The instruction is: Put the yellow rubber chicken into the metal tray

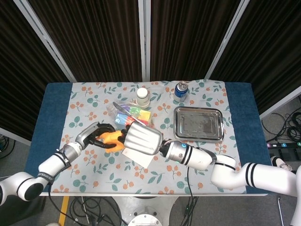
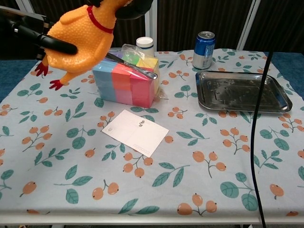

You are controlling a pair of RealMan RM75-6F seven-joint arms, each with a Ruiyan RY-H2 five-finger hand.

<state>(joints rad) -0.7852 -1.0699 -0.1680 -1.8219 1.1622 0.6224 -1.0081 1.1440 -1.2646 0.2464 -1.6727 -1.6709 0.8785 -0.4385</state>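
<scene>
The yellow rubber chicken hangs in the air above the table's left side, with its red feet pointing down-left. My left hand grips its body; in the chest view a dark finger of this left hand lies across its back. My right hand covers the chicken's head end, showing its silver back. In the chest view, dark parts of the right hand wrap the head at the top edge. The metal tray lies bare at the right, also seen as the tray, well away from the chicken.
A bagged pack of coloured blocks sits just below and right of the chicken. Behind it stands a white bottle, and a blue can stands behind the tray. A white card lies mid-table. A black cable hangs at the right.
</scene>
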